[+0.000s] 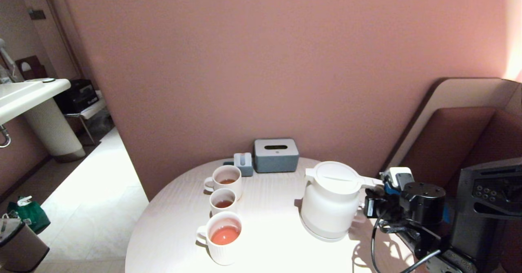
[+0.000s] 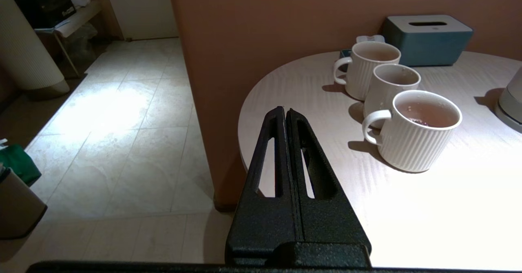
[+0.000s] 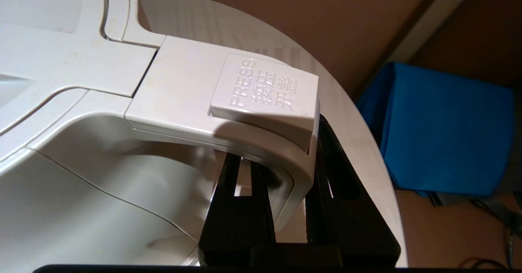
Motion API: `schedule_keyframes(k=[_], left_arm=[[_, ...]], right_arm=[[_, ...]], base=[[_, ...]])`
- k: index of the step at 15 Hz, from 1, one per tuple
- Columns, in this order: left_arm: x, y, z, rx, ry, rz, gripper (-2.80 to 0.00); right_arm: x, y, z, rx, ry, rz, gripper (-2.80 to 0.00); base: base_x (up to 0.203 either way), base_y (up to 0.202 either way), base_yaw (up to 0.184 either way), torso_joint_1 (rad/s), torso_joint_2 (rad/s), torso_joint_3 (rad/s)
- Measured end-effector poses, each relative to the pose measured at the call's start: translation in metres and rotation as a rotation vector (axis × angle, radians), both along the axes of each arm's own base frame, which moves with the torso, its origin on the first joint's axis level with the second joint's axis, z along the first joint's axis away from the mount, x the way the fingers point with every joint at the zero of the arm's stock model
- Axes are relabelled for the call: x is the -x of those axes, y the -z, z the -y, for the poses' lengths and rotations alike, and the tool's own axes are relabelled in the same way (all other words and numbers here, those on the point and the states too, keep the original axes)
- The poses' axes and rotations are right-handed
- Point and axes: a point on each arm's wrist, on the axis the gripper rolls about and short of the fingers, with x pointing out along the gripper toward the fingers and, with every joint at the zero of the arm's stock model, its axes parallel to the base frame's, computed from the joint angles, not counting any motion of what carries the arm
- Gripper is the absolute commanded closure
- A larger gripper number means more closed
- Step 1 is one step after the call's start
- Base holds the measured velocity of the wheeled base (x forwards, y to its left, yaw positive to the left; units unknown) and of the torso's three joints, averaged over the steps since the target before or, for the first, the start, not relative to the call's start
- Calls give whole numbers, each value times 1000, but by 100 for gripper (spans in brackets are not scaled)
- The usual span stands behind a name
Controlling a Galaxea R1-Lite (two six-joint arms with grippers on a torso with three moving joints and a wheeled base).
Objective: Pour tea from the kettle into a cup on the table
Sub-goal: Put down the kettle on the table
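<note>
The white kettle (image 1: 332, 199) stands upright on its round base (image 1: 316, 231) at the right of the pale round table (image 1: 269, 208). My right gripper (image 1: 368, 205) is at its handle (image 3: 285, 150). One finger (image 3: 240, 208) is inside the handle loop, the other (image 3: 338, 183) is against the outside, and both are closed on it. Three white ribbed cups stand in a row to the left: far (image 1: 226, 180), middle (image 1: 223, 201) and near (image 1: 222, 236). The near one holds orange-red tea (image 1: 224, 235). My left gripper (image 2: 285, 112) is shut and empty over the table's left edge.
A grey tissue box (image 1: 276, 155) and a small grey holder (image 1: 243, 164) stand by the wall behind the cups. A padded bench (image 1: 448, 138) lies right of the table and a blue object (image 3: 444, 126) beside it. A washbasin (image 1: 24, 95) and a bin (image 1: 20, 244) are far left.
</note>
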Motion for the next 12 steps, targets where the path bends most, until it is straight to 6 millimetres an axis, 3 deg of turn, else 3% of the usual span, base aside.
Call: schedule_keyframes(k=[12], left_arm=[[0,0,0,0,0,0,0]], right_arm=[[-3,-5,5,-17,-77,8,0]], base=[[0,0,0,0,0,0]])
